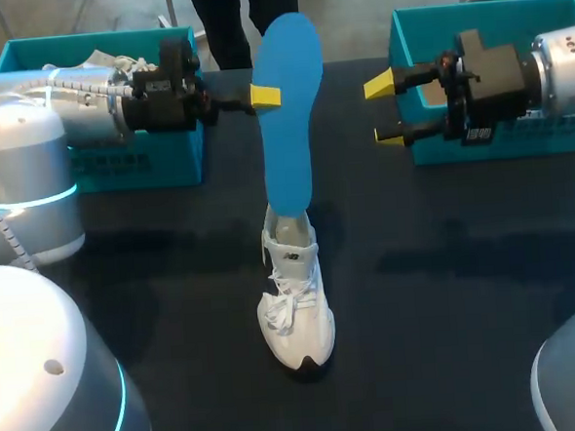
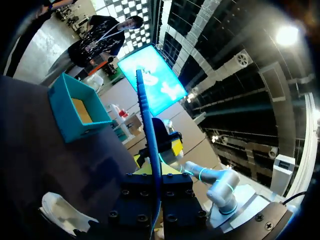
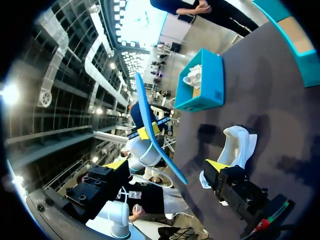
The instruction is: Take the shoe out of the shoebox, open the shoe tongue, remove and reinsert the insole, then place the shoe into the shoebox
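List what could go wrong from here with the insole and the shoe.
1. The left gripper pinches the blue insole only at one edge, high up, so the long insole could twist or slip from its fingers.
2. The white shoe stands unheld, with the right gripper open and off to the side. It may tip if the insole's lower end catches at its opening.

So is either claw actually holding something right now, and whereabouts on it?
The left claw pinches the blue insole by its side edge, above the middle; its lower end meets the white shoe. The right claw is open, holding nothing.
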